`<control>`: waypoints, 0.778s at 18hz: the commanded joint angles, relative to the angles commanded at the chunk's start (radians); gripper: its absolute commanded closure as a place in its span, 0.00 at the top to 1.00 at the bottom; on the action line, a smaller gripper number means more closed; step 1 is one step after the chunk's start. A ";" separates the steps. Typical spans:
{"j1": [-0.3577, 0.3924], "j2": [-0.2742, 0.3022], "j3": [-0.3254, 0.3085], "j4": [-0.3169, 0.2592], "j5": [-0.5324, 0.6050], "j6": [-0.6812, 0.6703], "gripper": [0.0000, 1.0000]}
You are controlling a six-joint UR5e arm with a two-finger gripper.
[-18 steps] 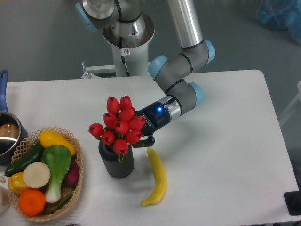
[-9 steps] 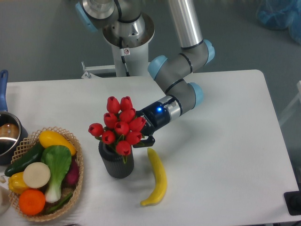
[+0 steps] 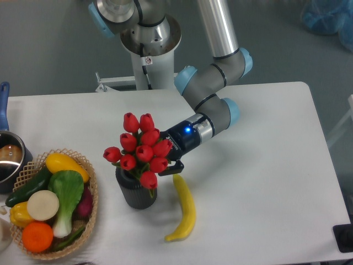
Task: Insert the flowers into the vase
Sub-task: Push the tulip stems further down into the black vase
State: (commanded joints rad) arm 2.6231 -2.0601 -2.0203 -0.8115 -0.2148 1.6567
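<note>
The flowers (image 3: 140, 146) stand in the vase (image 3: 136, 191), against the gripper (image 3: 169, 164)

One bunch of flowers (image 3: 142, 148), ten buds; one vase (image 3: 137, 193); one banana (image 3: 185, 210); one basket (image 3: 91, 205); one pot (image 3: 7, 165).

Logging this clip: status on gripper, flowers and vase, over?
Gripper behind the blooms, jaws partly hidden. Flowers standing in the vase. Banana just right of vase, not blocking.
</note>
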 joint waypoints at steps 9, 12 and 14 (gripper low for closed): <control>-0.002 0.000 -0.003 0.000 0.000 0.017 0.63; 0.000 0.000 -0.005 0.000 -0.002 0.017 0.75; -0.002 0.000 -0.005 -0.002 0.000 0.017 0.75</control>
State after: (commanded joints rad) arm 2.6216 -2.0601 -2.0249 -0.8130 -0.2148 1.6736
